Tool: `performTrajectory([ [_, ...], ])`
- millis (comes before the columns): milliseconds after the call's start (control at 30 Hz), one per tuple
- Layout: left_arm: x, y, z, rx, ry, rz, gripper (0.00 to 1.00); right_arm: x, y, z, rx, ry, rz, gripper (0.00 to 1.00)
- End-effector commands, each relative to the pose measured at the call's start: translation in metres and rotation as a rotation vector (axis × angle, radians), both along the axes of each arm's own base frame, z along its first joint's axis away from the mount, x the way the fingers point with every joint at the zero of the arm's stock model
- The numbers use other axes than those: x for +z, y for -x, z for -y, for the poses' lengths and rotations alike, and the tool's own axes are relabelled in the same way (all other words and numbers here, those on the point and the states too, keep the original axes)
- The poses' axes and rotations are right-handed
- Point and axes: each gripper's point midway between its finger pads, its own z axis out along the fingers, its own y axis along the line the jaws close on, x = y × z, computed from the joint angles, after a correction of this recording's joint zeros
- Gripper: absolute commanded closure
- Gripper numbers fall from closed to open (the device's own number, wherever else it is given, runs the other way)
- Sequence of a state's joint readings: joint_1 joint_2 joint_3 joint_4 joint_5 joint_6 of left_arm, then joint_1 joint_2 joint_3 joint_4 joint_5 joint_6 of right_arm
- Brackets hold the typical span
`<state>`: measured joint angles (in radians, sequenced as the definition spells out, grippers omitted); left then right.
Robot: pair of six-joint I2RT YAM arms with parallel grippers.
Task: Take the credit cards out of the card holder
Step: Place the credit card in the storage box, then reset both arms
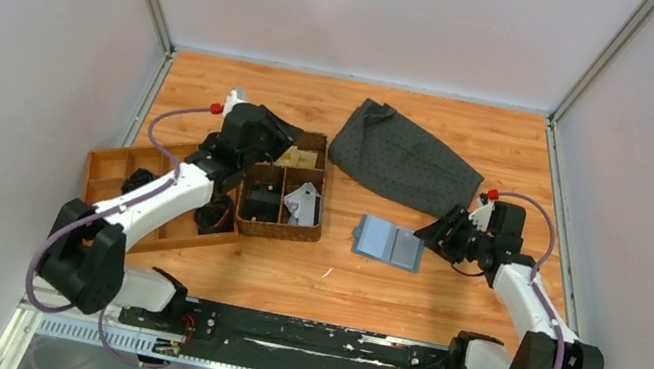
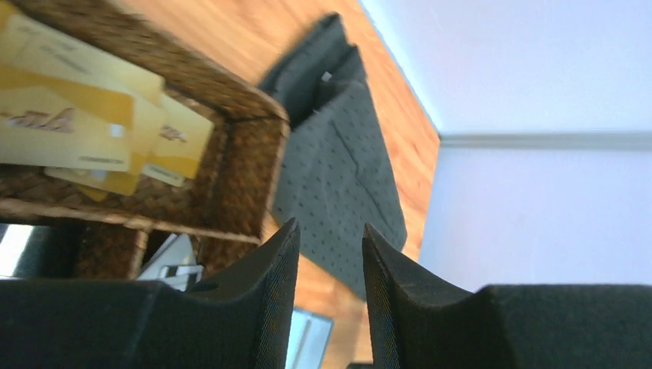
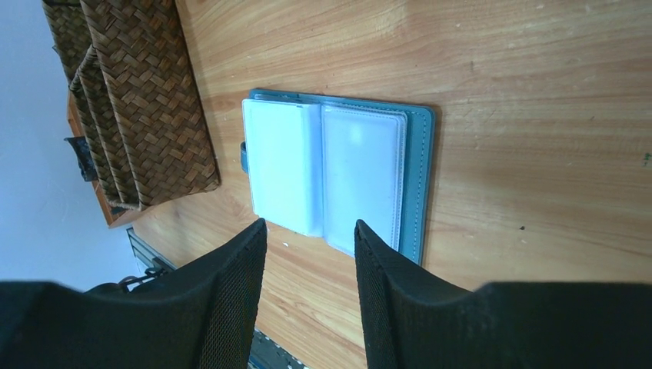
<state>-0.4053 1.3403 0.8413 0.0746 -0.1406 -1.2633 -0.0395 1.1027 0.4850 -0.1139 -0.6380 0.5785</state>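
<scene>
**Right gripper** (image 3: 310,231): fingers moderately apart, holding nothing, tips just beside the card holder (image 3: 338,177). The holder lies open and flat on the table (image 1: 286,279), between centre and right edge and to the gripper's left. Its long axis runs roughly left edge to right edge. The right arm is clearly nearer.

**Left gripper** (image 2: 329,231): narrow gap, empty, over the woven basket (image 2: 246,154), where gold cards (image 2: 77,123) lie.
</scene>
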Motion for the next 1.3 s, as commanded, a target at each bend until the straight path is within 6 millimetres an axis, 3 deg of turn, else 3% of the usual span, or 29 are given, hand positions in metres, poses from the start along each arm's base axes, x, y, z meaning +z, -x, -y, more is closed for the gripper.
performTrajectory([
  [0, 0.038, 0.023, 0.025, -0.221, -0.191, 0.177, 0.62, 0.008, -0.002, 0.003, 0.004, 0.041, 0.012, 0.52],
  [100, 0.056, 0.036, 0.030, -0.300, -0.285, 0.239, 0.61, 0.023, -0.007, 0.007, 0.017, 0.078, 0.051, 0.50],
  [167, 0.061, 0.046, 0.021, -0.323, -0.410, 0.208, 0.61, 0.041, -0.011, 0.012, 0.018, 0.120, 0.092, 0.49],
  [400, 0.103, 0.080, -0.014, -0.363, -0.664, 0.284, 0.60, 0.140, -0.027, 0.043, -0.050, 0.326, 0.316, 0.43],
  [533, 0.136, 0.104, -0.043, -0.312, -0.738, 0.375, 0.58, 0.178, -0.028, 0.057, -0.120, 0.390, 0.389, 0.39],
  [700, 0.162, 0.134, -0.070, -0.282, -0.790, 0.454, 0.46, 0.225, -0.019, 0.059, -0.165, 0.386, 0.471, 0.36],
  [833, 0.161, 0.158, -0.092, -0.275, -0.834, 0.402, 0.43, 0.274, -0.002, 0.055, -0.148, 0.384, 0.554, 0.36],
  [1000, 0.148, 0.178, -0.116, -0.235, -0.871, 0.361, 0.42, 0.292, 0.007, 0.061, -0.200, 0.398, 0.610, 0.35],
  [1267, 0.161, 0.204, -0.151, -0.079, -0.843, 0.422, 0.25, 0.285, -0.002, 0.059, -0.212, 0.364, 0.606, 0.37],
])
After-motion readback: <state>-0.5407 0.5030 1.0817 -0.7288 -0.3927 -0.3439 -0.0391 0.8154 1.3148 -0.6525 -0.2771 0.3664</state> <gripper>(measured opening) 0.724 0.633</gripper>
